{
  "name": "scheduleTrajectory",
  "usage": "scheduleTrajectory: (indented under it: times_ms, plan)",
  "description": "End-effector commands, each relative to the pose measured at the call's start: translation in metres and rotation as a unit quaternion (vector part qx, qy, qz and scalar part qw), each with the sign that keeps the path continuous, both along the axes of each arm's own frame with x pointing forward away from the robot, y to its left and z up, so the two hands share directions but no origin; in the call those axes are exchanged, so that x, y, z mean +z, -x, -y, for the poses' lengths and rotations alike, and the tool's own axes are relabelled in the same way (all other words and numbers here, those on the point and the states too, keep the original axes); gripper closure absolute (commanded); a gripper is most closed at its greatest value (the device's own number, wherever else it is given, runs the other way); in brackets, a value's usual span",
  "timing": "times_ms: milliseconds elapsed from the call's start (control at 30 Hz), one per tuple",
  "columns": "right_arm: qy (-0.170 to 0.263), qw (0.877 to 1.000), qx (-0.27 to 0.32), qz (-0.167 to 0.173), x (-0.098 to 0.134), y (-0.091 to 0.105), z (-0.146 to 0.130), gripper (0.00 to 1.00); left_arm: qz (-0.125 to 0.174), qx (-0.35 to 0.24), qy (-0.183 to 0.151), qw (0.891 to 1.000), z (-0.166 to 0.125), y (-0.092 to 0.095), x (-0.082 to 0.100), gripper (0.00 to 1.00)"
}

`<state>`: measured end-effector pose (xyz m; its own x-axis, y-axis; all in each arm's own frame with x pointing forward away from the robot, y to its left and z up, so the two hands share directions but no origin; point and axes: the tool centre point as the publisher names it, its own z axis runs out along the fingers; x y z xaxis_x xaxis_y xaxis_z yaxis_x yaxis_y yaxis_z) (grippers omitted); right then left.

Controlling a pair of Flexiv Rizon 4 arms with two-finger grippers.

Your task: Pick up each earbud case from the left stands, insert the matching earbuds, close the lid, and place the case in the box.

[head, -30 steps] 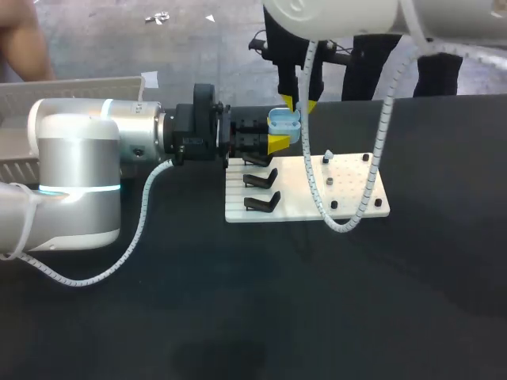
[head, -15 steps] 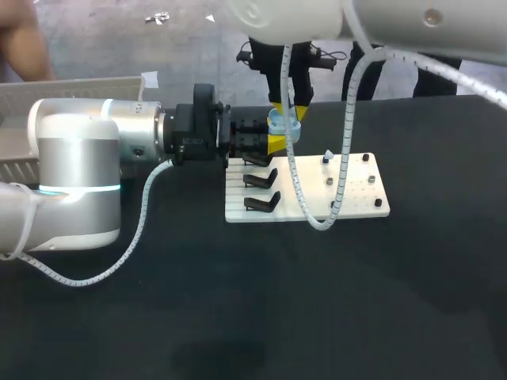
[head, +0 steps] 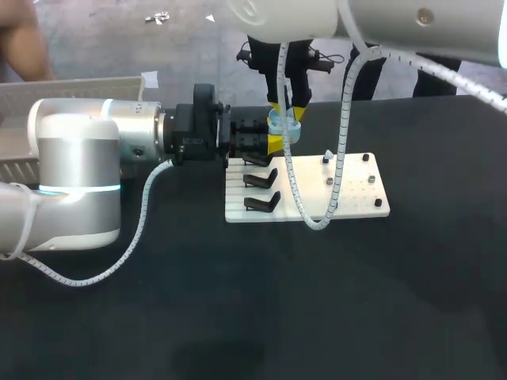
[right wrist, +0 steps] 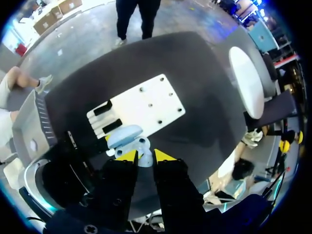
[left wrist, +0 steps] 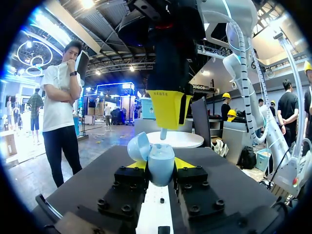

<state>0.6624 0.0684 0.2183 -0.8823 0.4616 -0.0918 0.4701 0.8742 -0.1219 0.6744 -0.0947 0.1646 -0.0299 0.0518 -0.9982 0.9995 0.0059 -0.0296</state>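
Earbud case (left wrist: 161,165), pale blue, is held off the table above the far left corner of the white stand board (head: 352,198). Its lid (left wrist: 138,146) is swung open to one side. The case sits between the two yellow tips of the left gripper (left wrist: 161,168), which press on it from either side; the fingers are clamped on the case body, with the open mouth facing up.

Directly over the case, the right gripper (right wrist: 145,156) points straight down. Its yellow tips are drawn close together on a small pale earbud (left wrist: 163,133), whose stem sticks out below them. In the left wrist view the stem tip is just above the case's mouth; whether it touches cannot be told.

On the board's left part, on the near side of the held case, are three black stands (head: 261,201), all bare. On the board's right part are a few small dark pegs (head: 333,204) and a white-topped one (head: 327,157).

The left arm (head: 79,178) lies level, coming in from the board's left. The right arm (head: 412,24) comes in high from the board's far right, and its coiled white cable (head: 342,150) hangs in a loop across the board. The box (head: 71,89), a pale slatted tray, is well apart from the board, off to its far left.
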Motion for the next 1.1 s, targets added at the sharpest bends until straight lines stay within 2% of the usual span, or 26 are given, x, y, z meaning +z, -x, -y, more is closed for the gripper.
scheduleTrajectory:
  times_ms: [33,1100]
  plan:
    - [-0.004,1.000,-0.007,0.001,-0.0005,-0.0023,-0.0002,1.00,0.002,0.003,0.002,1.000,0.0001,0.0012,-0.0009,1.00]
    - [-0.007,1.000,-0.021,-0.006,-0.0057,-0.0097,0.0003,1.00,0.002,0.003,0.002,1.000,0.0001,0.0012,-0.0009,1.00]
